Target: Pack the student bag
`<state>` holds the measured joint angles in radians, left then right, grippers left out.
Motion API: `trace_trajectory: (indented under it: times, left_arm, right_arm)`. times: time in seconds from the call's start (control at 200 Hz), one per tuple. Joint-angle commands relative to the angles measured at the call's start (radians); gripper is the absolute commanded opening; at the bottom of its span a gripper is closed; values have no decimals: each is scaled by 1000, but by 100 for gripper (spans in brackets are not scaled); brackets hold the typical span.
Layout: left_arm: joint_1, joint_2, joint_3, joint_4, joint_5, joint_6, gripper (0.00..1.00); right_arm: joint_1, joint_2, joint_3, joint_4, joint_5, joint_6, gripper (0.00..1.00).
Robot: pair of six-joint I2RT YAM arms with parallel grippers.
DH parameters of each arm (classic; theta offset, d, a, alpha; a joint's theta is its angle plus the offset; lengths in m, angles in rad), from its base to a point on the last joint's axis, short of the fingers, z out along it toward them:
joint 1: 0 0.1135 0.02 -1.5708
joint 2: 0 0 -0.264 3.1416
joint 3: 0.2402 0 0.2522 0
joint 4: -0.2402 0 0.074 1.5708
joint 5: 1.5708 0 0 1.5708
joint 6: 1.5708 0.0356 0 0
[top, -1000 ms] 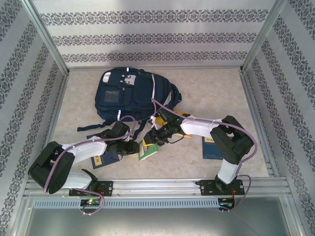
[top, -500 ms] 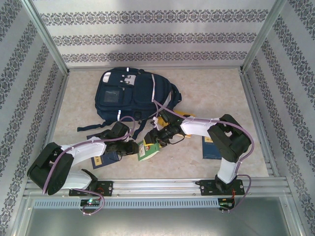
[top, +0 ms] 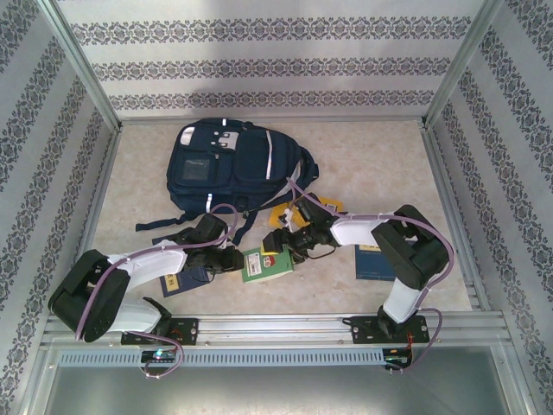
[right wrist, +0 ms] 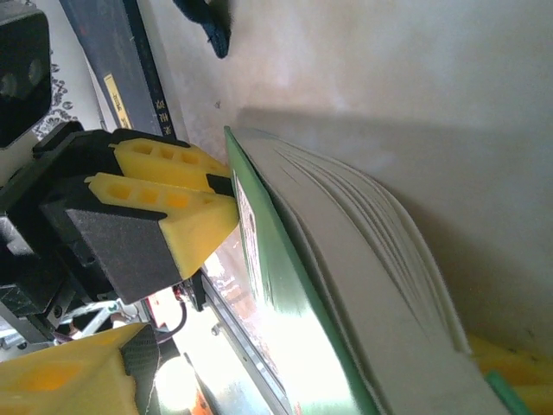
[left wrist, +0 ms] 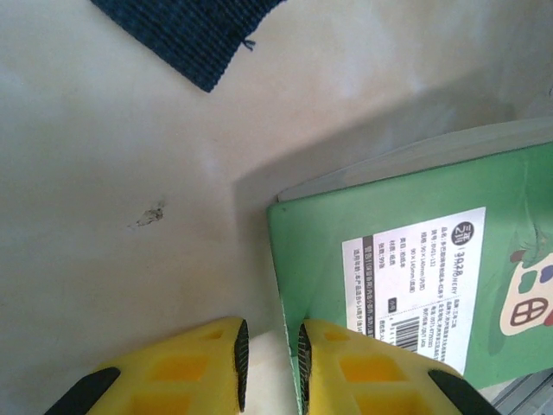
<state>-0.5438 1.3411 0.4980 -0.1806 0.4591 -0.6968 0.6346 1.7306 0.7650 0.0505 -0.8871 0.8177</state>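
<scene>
The student bag (top: 229, 166), a navy backpack, lies flat at the back of the table; one of its straps (left wrist: 186, 30) reaches toward me. In front of it a green book (top: 265, 264) rests on the table, with a white barcode label on its cover (left wrist: 415, 277). My left gripper (top: 235, 259) (left wrist: 270, 341) is partly shut at the book's left edge, with bare table showing between its yellow fingers. My right gripper (top: 278, 246) (right wrist: 302, 380) stands open, one finger on each side of the book's fanned pages (right wrist: 371, 259).
One dark blue book (top: 183, 282) lies under my left arm and another (top: 378, 259) by my right arm's base. A yellow book (top: 289, 212) sits under my right forearm. Patterned walls close in three sides, and a metal rail (top: 276, 327) runs along the near edge.
My right gripper has opened and drawn slightly to the right. The green book has tipped from a steep tilt to lying flatter, cover up. My left gripper has stayed in place.
</scene>
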Motion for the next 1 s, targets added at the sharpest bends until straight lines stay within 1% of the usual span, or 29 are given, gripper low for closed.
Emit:
trace_trajectory:
  times: [0.0, 0.055, 0.155, 0.265, 0.34, 0.42, 0.465, 0.505, 0.605, 0.709, 0.764, 0.854, 0.919, 0.999]
  left_arm:
    - [-13, 34, 2, 23, -16, -16, 25]
    - [-16, 42, 1, 35, -9, -21, 24]
    - [-21, 50, -1, 58, -1, -35, 24]
    - [-24, 39, -2, 59, -3, -45, 24]
    - [-24, 3, 1, 34, -17, -47, 24]
    - [-24, -67, 18, -37, -54, -36, 25]
    - [-23, -111, 37, -94, -78, -25, 29]
    - [-22, -152, 62, -145, -96, -13, 33]
    - [-23, -217, 149, -263, -124, 20, 46]
    - [-15, -203, 274, -347, -129, 61, 55]
    - [-7, -156, 353, -376, -127, 84, 58]
    - [12, -45, 508, -416, -120, 109, 62]
    - [22, 49, 626, -419, -106, 115, 65]
    - [39, 189, 795, -452, -105, 134, 66]
  right_arm:
    - [1, -38, -19, 43, 2, 16, 65]
    - [12, -32, -13, 29, 20, 15, 60]
    - [48, -6, 16, -2, 57, 15, 57]
    - [82, 19, 43, -33, 102, 16, 49]
    - [80, 6, 44, -74, 147, 7, 38]
    - [54, -42, 28, -112, 185, -3, 21]
    - [34, -76, 13, -117, 188, 1, 11]
    - [14, -108, 0, -120, 181, 3, 6]
    - [-33, -192, -14, -155, 167, -14, 5]
    - [-88, -291, -34, -178, 176, -32, 6]
    - [-113, -347, -47, -205, 214, -49, 6]
    - [-153, -420, -57, -259, 316, -73, 6]
    - [-170, -461, -73, -265, 381, -71, 6]
    - [-172, -493, -84, -271, 462, -92, 4]
